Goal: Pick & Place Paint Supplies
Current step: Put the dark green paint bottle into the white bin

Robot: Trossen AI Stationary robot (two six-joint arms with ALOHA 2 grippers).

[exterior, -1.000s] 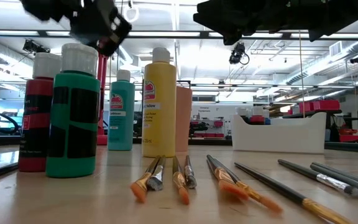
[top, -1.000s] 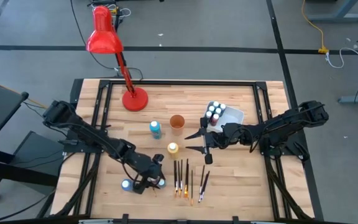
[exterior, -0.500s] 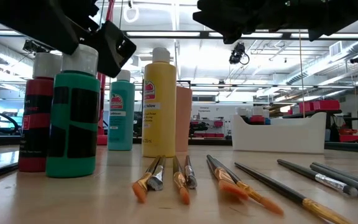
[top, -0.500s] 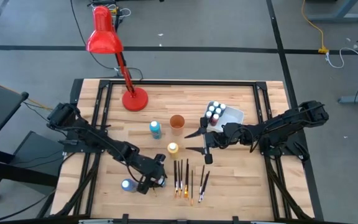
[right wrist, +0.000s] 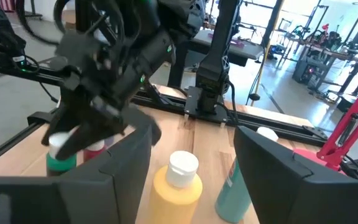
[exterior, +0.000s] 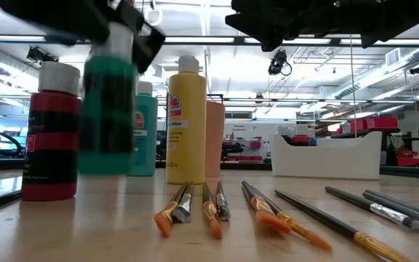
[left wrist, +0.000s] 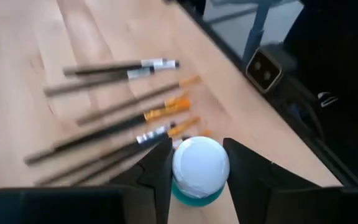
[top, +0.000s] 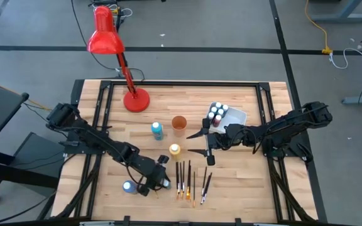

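Robotics lab: open hall, workbenches (exterior: 326, 156), ceiling strip lights (exterior: 384, 109).

Beyond my pale wooden slatted table (top: 244, 176) lies a grey concrete floor (top: 231, 37) crossed by dark lines; a yellow cable (top: 316, 25) trails there; long ceiling strip lights (exterior: 217, 40) brighten the workshop behind.

The yellow bottle (exterior: 187, 122) beside the brushes (exterior: 195, 207) carries a small label. Its print is too fine to read.
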